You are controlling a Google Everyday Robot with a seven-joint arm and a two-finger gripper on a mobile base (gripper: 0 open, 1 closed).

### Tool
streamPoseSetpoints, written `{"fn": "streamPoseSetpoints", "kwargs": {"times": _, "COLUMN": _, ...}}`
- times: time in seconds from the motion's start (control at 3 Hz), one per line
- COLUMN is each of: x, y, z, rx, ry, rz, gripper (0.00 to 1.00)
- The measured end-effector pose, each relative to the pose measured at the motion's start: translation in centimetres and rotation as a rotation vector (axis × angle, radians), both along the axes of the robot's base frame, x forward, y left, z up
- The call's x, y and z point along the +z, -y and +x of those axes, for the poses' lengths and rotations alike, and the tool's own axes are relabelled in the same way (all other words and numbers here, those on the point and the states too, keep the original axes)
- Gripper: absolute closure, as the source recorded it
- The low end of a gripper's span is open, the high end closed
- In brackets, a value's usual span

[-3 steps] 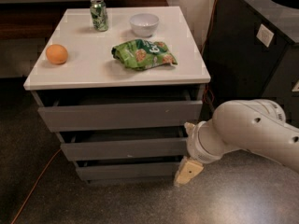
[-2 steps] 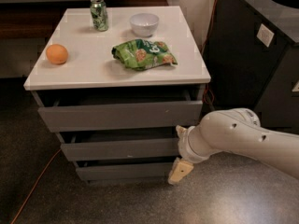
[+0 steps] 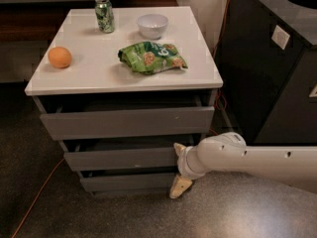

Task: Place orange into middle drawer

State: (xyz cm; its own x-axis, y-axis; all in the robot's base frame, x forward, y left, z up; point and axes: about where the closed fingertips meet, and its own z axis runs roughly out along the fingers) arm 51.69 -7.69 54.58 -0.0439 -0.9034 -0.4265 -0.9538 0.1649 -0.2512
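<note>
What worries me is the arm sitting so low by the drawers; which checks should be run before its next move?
1. Location of the orange: ok, it lies alone on the left of the cabinet top.
2. Hold on the orange by the gripper: not ok. The gripper is down at the right end of the middle drawer, far from the fruit.
3. Opening of the middle drawer: not ok, only a narrow dark gap shows above its front.
4. Room inside that drawer: cannot tell, the inside is in shadow.
5. Closure of the top drawer: not ok, it stands ajar and may overhang the middle one.
6. Contact between the gripper and the drawer front: cannot tell.
</note>
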Motion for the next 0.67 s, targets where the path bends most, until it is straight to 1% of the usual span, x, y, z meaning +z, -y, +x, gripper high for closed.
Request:
{"fn": "streamPoseSetpoints", "kwargs": {"times": 0.33, "x": -3.6, "y": -1.3, "z": 0.9, "rx": 0.044, "ry": 0.027, "rz": 0.017, "gripper": 0.00}}
{"fn": "streamPoseSetpoints", "kwargs": {"times": 0.67, "x": -6.2, "y": -1.8, "z": 2.8, "rx": 0.068, "ry": 0.062, "rz": 0.036, "gripper": 0.00}}
